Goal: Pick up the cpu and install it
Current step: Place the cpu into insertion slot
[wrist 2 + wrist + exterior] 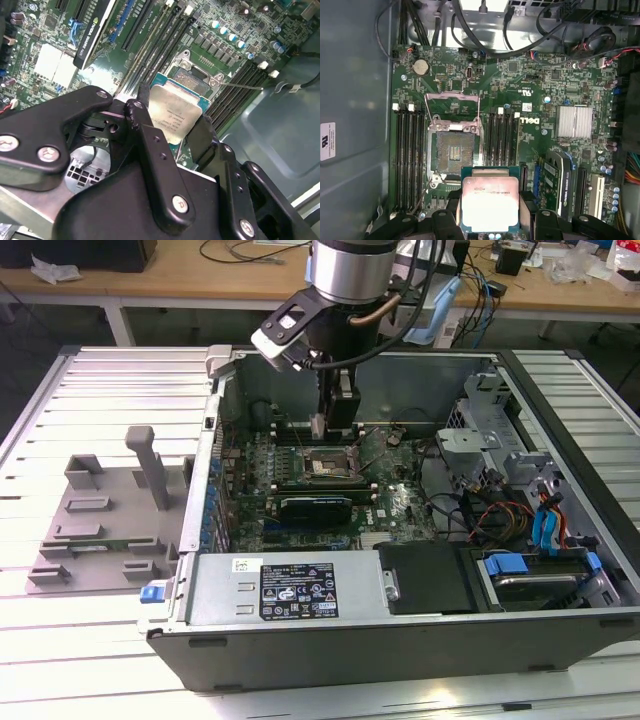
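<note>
Between the gripper's black, bolted fingers the cpu sits clamped, a flat square with a silvery plate and thin green rim. Near it, the first wrist view shows the open socket, its metal frame raised, on the green motherboard. Farther out, the exterior view shows the grey steel computer case on a slatted metal table, with wooden benches behind.

Cpu: silvery top w/ pale pinkish sheen, thin teal-green rim. Gripper: matte black, silver screw heads. Motherboard: dark green, white print. Socket: dark grey centre, silvery frame. RAM slots either side of socket: black stripes, white end clips. Heatsink, past the slots from socket: silver-white, ribbed. Case wall: blue-grey.
</note>
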`<state>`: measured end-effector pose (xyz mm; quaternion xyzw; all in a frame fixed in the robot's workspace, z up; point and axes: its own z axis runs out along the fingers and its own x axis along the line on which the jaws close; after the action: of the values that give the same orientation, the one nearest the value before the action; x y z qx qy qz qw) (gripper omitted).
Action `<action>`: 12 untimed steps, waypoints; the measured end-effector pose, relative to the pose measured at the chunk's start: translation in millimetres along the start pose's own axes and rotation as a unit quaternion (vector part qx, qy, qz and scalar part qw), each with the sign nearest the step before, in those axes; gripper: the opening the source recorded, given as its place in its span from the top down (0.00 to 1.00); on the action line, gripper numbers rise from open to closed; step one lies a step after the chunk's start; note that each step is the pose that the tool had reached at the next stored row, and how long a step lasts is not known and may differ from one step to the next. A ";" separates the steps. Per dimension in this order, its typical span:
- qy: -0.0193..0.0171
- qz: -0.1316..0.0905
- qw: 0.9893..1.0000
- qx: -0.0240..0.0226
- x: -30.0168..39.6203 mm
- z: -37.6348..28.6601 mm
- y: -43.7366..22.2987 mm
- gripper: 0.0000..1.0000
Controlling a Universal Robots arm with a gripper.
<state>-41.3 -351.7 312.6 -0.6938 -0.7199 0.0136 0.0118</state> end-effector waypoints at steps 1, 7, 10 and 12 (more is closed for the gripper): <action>0.000 0.000 1.000 0.000 0.3 0.8 0.0 0.45; 0.000 0.000 1.000 0.000 1.3 3.9 0.2 0.45; 0.000 0.000 1.000 0.000 3.9 8.6 0.5 0.45; 0.000 0.000 1.000 0.000 5.3 10.4 0.6 0.45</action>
<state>-41.3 -346.4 302.1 -0.6938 -0.7199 0.0135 0.0118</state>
